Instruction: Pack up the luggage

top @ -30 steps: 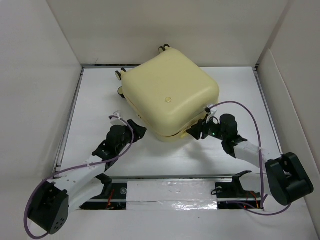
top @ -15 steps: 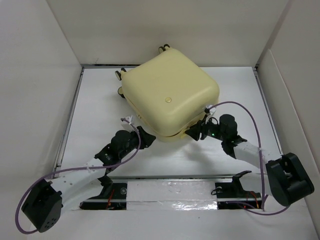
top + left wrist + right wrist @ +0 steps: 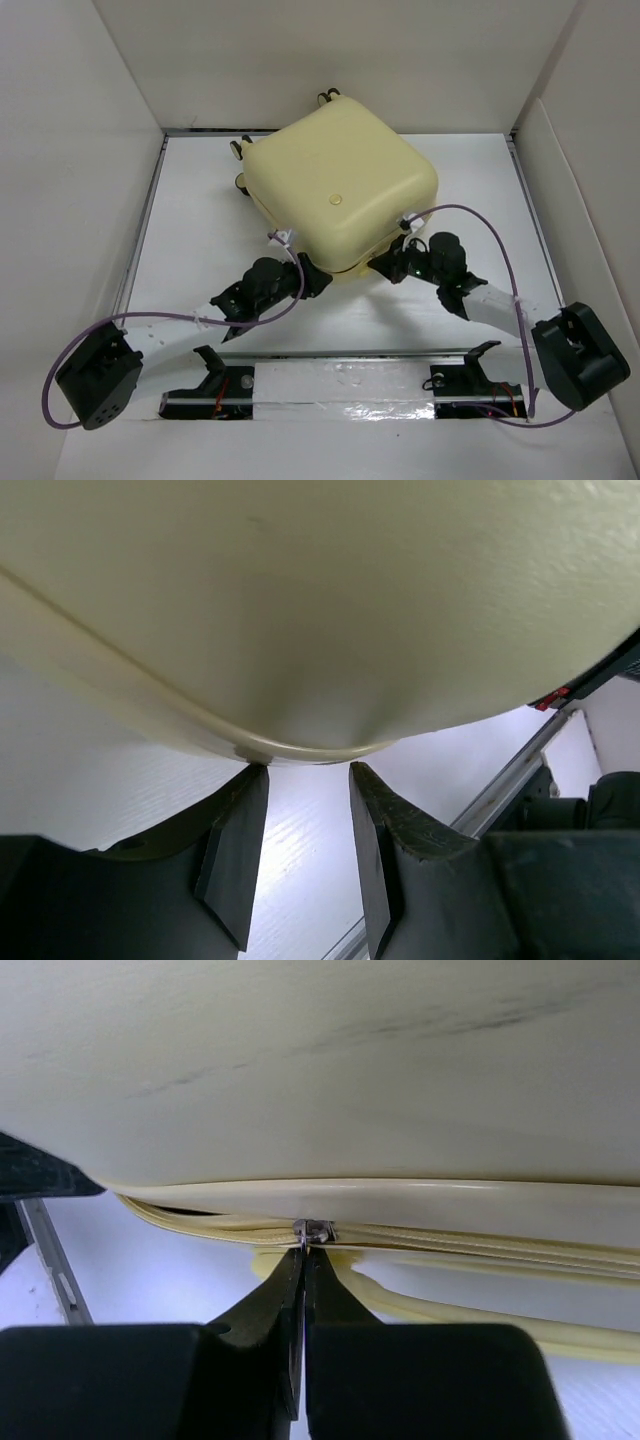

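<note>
The luggage [image 3: 340,195] lay flat on its side toward the far middle of the table [image 3: 200,220], the pale-yellow shell facing up and one rounded corner pointing at the arm bases. Its caster wheels [image 3: 240,150] stuck out on the far-left side. A small round badge [image 3: 337,200] sat near the middle of the top shell; I could not read anything on it, as it was too small.

At the near-right edge, my right gripper [image 3: 383,265] was against the seam between the two shells. In the right wrist view its fingers were pressed together, the tips pinching the small metal zipper pull [image 3: 314,1230] on the luggage [image 3: 320,1070]. To the left of the pull the zipper band showed a thin dark gap.

My left gripper [image 3: 318,283] was at the near corner, just left of the right one. In the left wrist view its fingers [image 3: 235,850] stood apart with nothing between them, the tips just below the curved rim of the luggage [image 3: 320,600]; I could not tell whether they touched it.

Purple cables [image 3: 480,215] looped off both arms.
</note>
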{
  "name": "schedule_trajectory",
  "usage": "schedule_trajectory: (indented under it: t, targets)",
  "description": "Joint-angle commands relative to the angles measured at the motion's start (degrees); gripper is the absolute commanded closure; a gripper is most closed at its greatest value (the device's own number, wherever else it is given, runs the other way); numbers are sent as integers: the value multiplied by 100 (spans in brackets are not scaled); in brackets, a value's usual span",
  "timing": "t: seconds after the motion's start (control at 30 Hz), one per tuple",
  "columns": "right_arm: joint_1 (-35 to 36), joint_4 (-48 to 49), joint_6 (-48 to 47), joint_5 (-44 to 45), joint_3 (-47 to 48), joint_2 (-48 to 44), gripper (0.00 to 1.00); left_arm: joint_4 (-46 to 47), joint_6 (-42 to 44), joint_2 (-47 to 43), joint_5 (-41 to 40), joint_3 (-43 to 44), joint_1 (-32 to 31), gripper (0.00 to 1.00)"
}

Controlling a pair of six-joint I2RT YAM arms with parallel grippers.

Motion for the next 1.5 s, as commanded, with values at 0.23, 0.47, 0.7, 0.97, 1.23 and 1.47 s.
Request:
schedule_trajectory:
  t: [0.23,0.47,0.7,0.97,1.23,1.47]
  targets:
    - [1919,-2093,8,2397,353,-1064,100,1044,-161,681,-709,574,-435,65]
    - [3000,-2429,193,2732,905,-679,100,1369,-345,1110,-957,767,-540,65]
    - [3581,-1386,631,3468,1680,191,100,1484,-363,1437,-666,1005,-602,65]
    - [3757,-565,1318,4490,917,298,100,290,-231,192,-1104,654,-515,32]
    - [3757,-653,1266,4411,740,130,100,-1898,-301,-1822,-1544,161,689,28]
    - [3757,-556,1160,4165,784,227,100,-2006,-398,-2159,-809,-305,2315,39]
